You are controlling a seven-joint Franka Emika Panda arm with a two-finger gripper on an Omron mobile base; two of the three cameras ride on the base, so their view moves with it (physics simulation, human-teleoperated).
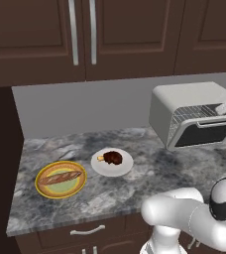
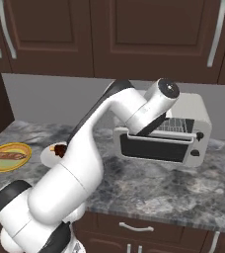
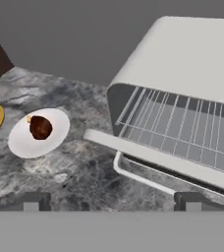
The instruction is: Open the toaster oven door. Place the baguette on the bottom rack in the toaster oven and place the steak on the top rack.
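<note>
the boxy light grey toaster oven [image 1: 184, 106] sits at the right of the grey marbled stone table [image 1: 154, 171], against the grey back wall under dark brown wall cupboards [image 1: 85, 34]. its door, a light grey frame around a dark glass window [image 1: 206, 134], is partly lowered, tilted outward from the top with a gap above it. through that gap a thin silver wire grid shelf [image 3: 182, 130] shows in the hand view; whether it is the top or the bottom rack cannot be told from here. a pale bar handle [image 3: 138, 174] runs along the door's outer face. two dark knobs [image 2: 199, 136] sit on the right of the oven front.

the slim tan-brown baguette with slashed crust [image 1: 59, 177] lies across a round yellow-rimmed plate with a green centre [image 1: 44, 191] near the left end of the table. just beside it, to the right, the small dark reddish-brown steak with a pale tan end [image 1: 112, 158] rests on a round white plate [image 1: 125, 167]. both plates are well apart from the oven.

the white arm reaches up and over to the oven's upper front edge. the gripper [image 3: 112, 203] hovers above the lowered door with its two dark fingertips [image 3: 31, 202] spread wide, holding nothing; the door handle lies between them in the hand view.
</note>
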